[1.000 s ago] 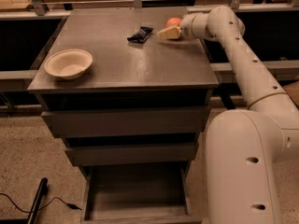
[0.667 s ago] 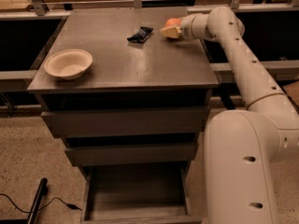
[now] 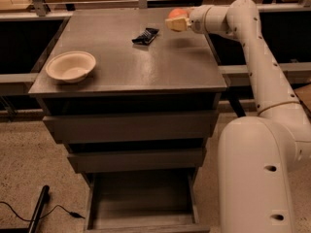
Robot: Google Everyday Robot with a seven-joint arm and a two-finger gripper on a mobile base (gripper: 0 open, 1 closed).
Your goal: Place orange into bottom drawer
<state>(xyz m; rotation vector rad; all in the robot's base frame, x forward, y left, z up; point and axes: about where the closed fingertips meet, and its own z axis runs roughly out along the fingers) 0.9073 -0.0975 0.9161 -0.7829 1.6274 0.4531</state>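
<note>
The orange (image 3: pixel 177 13) is held in my gripper (image 3: pixel 176 21) above the far right part of the cabinet top (image 3: pixel 146 57). It is lifted off the surface. The beige fingers (image 3: pixel 178 24) are shut around the fruit, which shows above them. The bottom drawer (image 3: pixel 141 200) is pulled out at the foot of the cabinet, an open shallow tray with nothing visible in it. The gripper is far above and behind the drawer.
A black snack wrapper (image 3: pixel 146 35) lies on the top left of the gripper. A beige bowl (image 3: pixel 71 66) sits at the front left. Two wider drawers (image 3: pixel 131 126) above are slightly out. My white arm and base (image 3: pixel 257 174) stand right of the cabinet. A black cable (image 3: pixel 34 212) lies on the floor.
The gripper has risen slightly with the orange, lifting it off the cabinet top. Nothing else has moved.
</note>
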